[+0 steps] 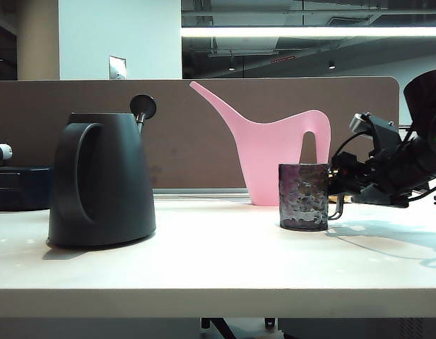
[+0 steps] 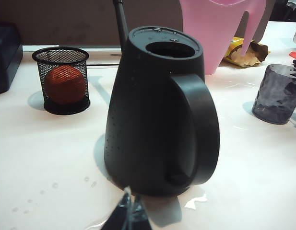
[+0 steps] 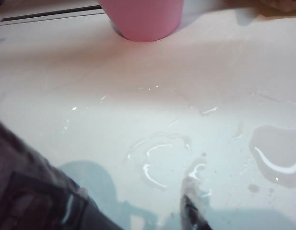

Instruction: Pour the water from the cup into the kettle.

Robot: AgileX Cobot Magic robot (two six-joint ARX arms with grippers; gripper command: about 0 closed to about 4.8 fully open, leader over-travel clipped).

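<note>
an office, set up as a robot test bench. a pale desk (image 1: 203,268) runs across the lower half of the exterior view, backed by a brown fabric partition (image 1: 196,134) of the kind that divides workstations. above it, in the upper right, a long strip light (image 1: 309,32) hangs under an open dark ceiling with exposed ducts. a black mesh pen cup (image 2: 61,79) stands at the upper left of the left wrist view. a robot arm (image 1: 394,162) reaches in at the right edge.
</note>
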